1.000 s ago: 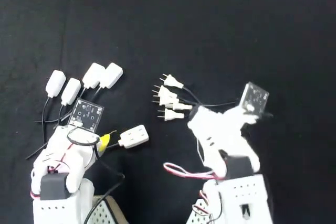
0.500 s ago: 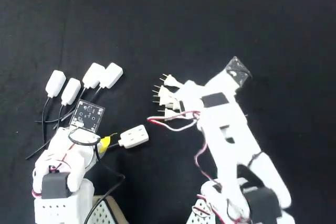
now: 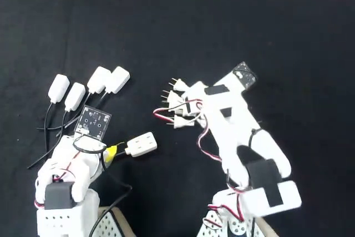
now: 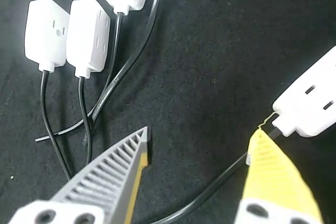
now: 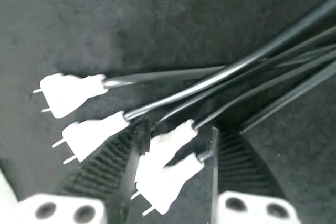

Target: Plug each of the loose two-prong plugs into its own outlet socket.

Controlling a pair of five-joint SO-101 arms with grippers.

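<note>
Jaws spread, the right gripper (image 5: 176, 128) is straddling two loose plugs (image 5: 167, 167) lying between them and could be pinching both if it closes, while the left gripper (image 4: 200, 132), likewise gaping, is hovering with a socket (image 4: 310, 103) just outside its jaws.

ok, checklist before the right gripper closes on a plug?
1. Right gripper open: ok.
2. Plugs between its jaws, want one: not ok, two sit there.
3. Left gripper open: ok.
4. Nearest socket between the left jaws: not ok, it lies past the yellow finger.
5. Plug pins facing the grouped sockets: ok, per the high view.
</note>
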